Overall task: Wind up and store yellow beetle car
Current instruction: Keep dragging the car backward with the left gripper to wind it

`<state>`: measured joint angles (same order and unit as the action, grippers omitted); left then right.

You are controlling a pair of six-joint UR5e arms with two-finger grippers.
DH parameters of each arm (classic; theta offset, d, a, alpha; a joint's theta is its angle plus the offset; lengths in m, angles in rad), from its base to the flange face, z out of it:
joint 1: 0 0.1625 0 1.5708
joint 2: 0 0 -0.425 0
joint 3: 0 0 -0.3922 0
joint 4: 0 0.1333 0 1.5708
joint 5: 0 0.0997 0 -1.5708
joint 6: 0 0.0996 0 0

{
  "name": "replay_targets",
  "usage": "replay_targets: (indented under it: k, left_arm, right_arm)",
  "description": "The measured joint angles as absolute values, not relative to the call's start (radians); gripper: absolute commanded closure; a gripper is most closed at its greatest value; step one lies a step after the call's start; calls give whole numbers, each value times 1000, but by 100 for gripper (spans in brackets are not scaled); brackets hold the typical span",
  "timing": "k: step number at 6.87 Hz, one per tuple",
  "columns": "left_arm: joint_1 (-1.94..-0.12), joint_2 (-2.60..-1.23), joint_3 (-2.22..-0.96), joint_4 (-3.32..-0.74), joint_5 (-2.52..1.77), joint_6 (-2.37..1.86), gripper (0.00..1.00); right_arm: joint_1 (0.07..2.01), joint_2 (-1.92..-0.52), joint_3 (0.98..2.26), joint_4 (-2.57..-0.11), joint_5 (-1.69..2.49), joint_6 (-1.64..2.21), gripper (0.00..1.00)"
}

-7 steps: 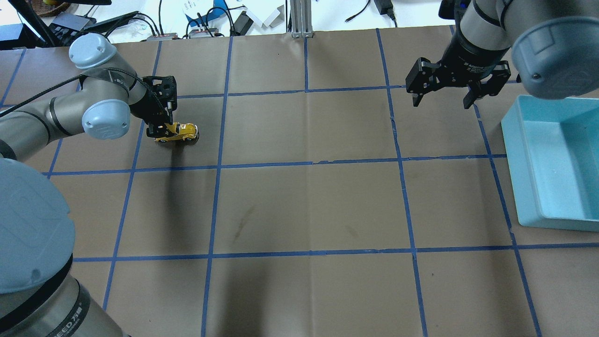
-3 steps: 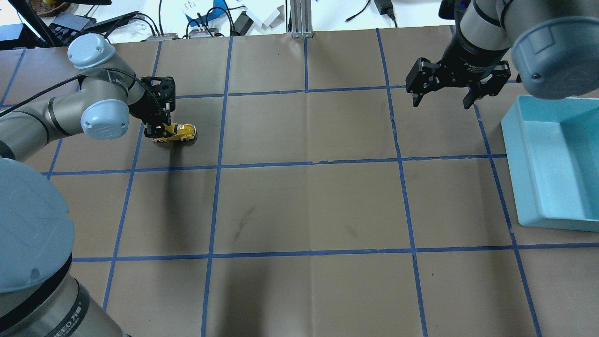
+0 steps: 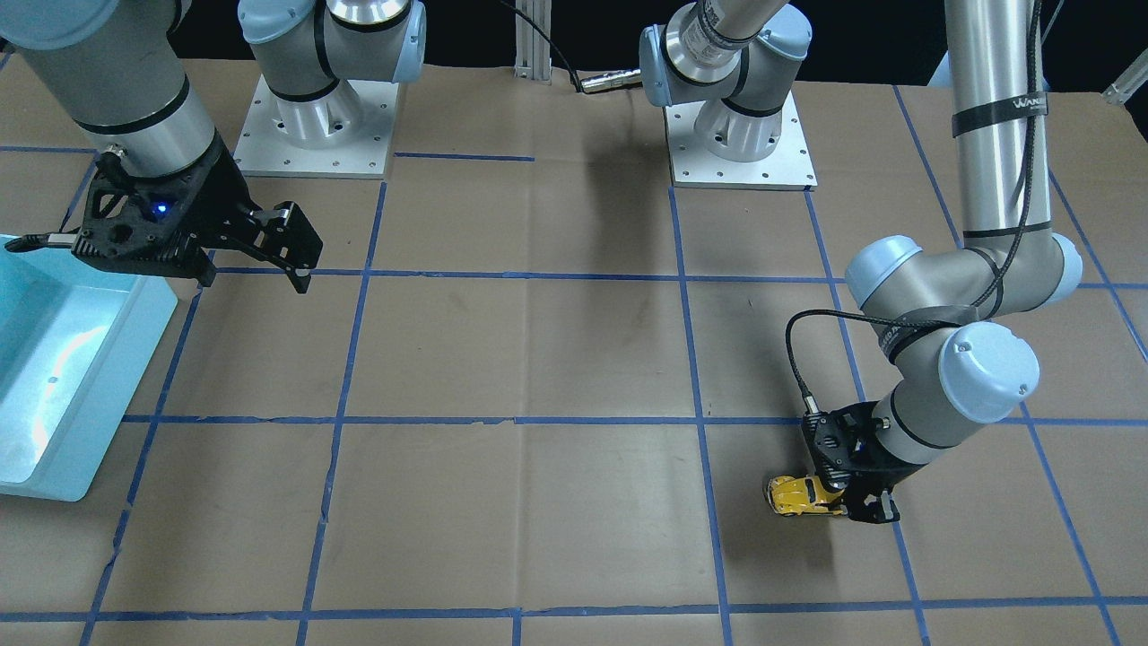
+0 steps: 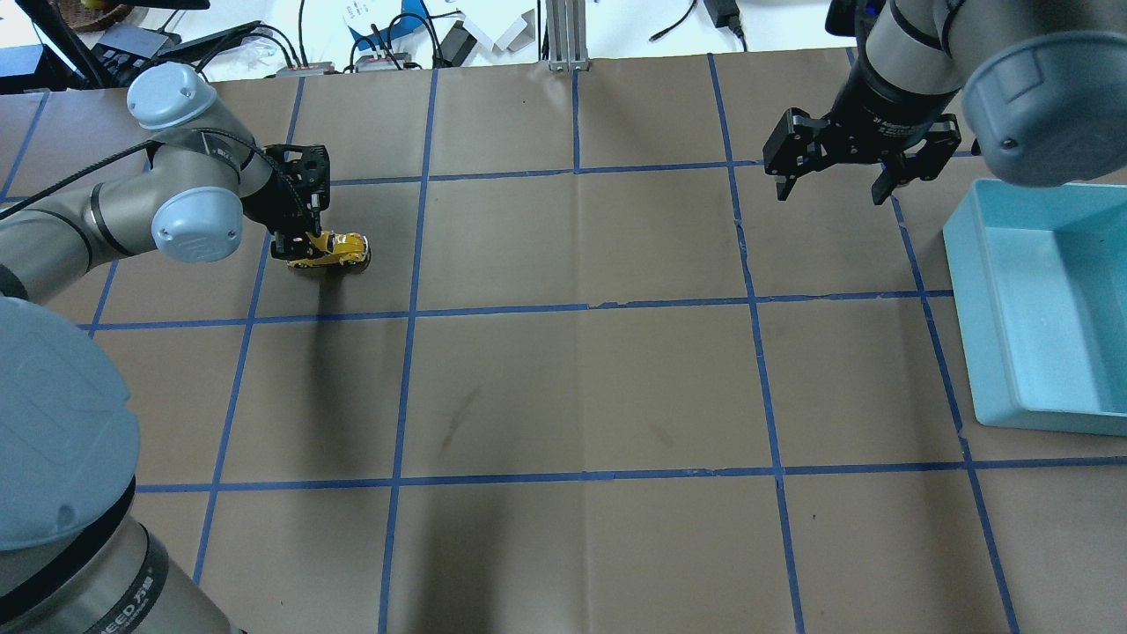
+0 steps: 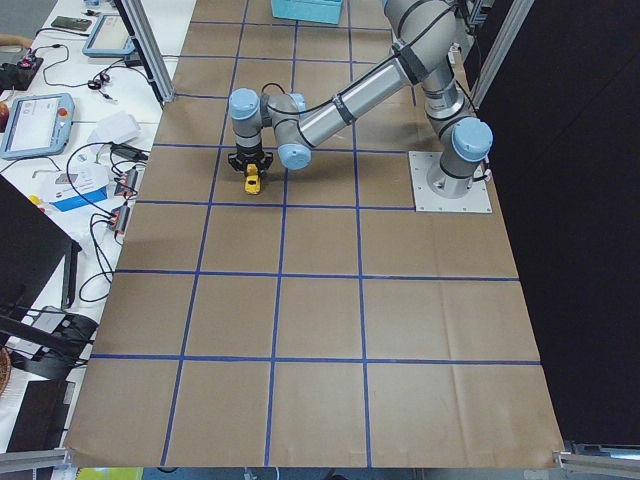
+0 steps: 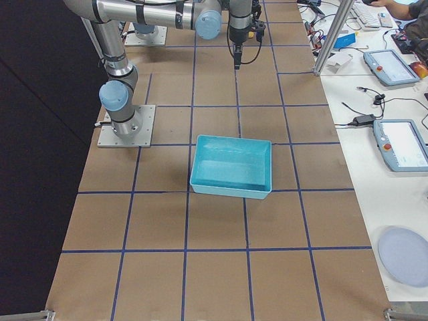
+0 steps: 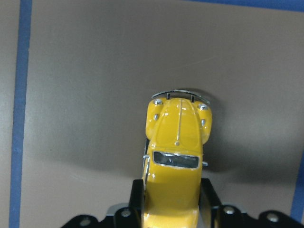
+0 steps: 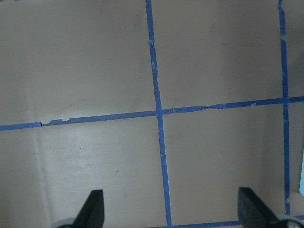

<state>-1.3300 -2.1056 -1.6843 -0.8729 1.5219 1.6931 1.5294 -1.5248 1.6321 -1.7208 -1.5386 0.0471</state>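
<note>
The yellow beetle car [image 4: 335, 249] sits on the brown table at the far left, wheels on the paper. My left gripper [image 4: 299, 248] is shut on its rear half. In the left wrist view the car [image 7: 176, 156] points away from the camera with a black finger [image 7: 209, 198] against each side. It also shows in the front view [image 3: 801, 495] and the left side view [image 5: 253, 180]. My right gripper [image 4: 831, 192] is open and empty, held above the table at the far right; its fingertips [image 8: 94, 207] stand wide apart.
A light blue bin [image 4: 986, 291] stands at the right edge of the table, also in the front view [image 3: 134, 359] and the right side view [image 6: 231, 190]. Blue tape lines [image 4: 581, 307] grid the brown paper. Cables and devices lie beyond the far edge.
My left gripper and the car have shifted very slightly left. The right arm has not moved.
</note>
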Motion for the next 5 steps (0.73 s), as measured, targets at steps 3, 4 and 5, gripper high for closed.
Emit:
replay_targets:
  k: [3,4,5]
  left_arm:
    - [-1319,-2106,-1684,-872,1525,1733,100]
    - [-1303,-2106,-1684,-875,1521,1735,100]
    - [-1293,-2106,-1684,-876,1520,1737,100]
  right_arm:
    - [1529,-1525,1632,-1720,-1539,46,0]
    - [1529,-1525,1632,-1720,-1539,46,0]
    - [1529,-1525,1632,-1720,-1538,46,0]
